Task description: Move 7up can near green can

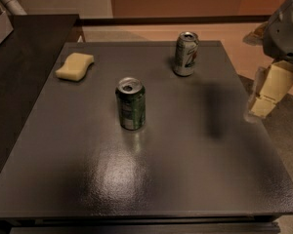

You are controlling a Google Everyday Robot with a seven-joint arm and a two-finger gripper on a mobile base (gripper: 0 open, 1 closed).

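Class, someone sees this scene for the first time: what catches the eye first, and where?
The green can stands upright near the middle of the dark table, with the 7up can upright near the far edge, apart from it. A yellow sponge lies far left, and the pincer hangs beyond the table's right side.

Dark table [195,174] bears green can [131,105], 7up can [185,55], sponge [75,66]; end effector [261,104] beside its edge.

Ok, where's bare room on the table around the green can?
The table is bare in front of the green can and on its right, toward the tool by the right edge. The sponge takes the back left, the 7up can the back.
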